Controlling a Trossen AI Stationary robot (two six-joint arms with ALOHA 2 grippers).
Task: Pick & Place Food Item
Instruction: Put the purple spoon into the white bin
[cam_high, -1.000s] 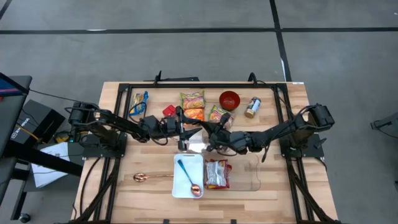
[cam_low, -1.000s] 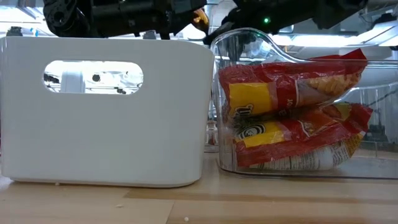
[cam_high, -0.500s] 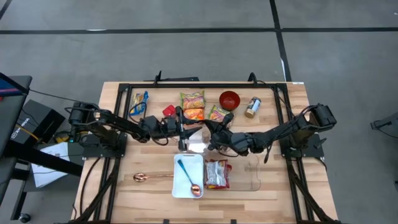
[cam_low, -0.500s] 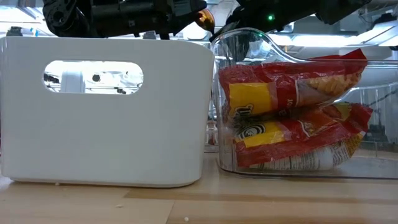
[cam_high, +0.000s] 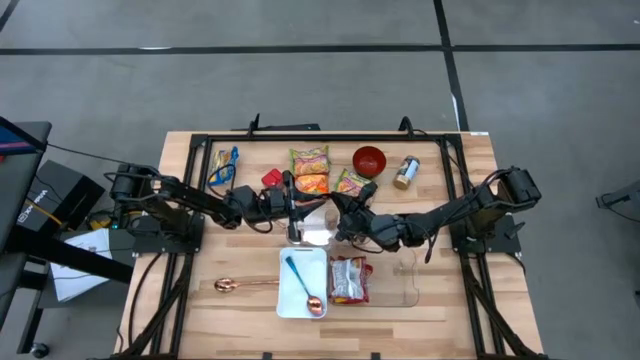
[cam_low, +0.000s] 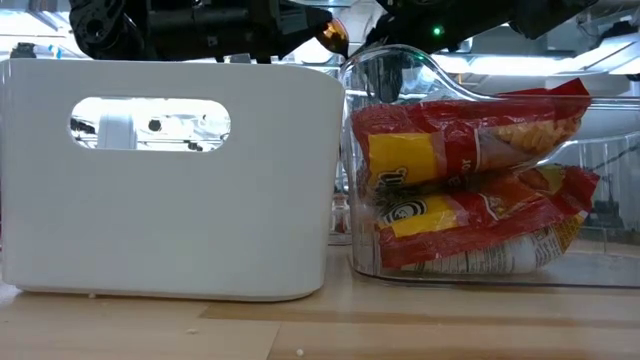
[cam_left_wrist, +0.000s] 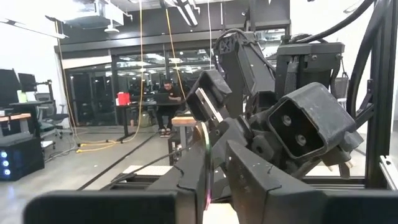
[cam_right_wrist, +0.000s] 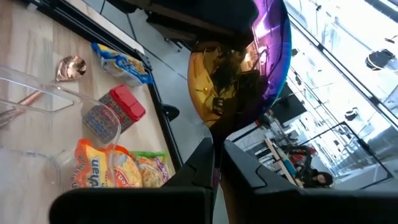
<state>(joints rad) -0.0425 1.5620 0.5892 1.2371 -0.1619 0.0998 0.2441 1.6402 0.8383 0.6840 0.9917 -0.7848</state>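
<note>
Here both grippers met over the middle of the table, just behind the white bin (cam_high: 302, 283); the left gripper (cam_high: 296, 212) and the right gripper (cam_high: 336, 212) faced each other closely. Between them stood a shiny metal spoon; in the right wrist view its golden-purple bowl (cam_right_wrist: 239, 65) rose just past the right gripper's fingers (cam_right_wrist: 198, 163), which were pinched on the thin handle (seen edge-on in the left wrist view (cam_left_wrist: 206, 163), where the left fingers (cam_left_wrist: 252, 171) were still closing on it). The clear container (cam_low: 400, 70) beside the bin held red snack bags (cam_low: 470, 180); noodle packets (cam_high: 310, 170) and a red bowl (cam_high: 369, 159) lay farther back.
</note>
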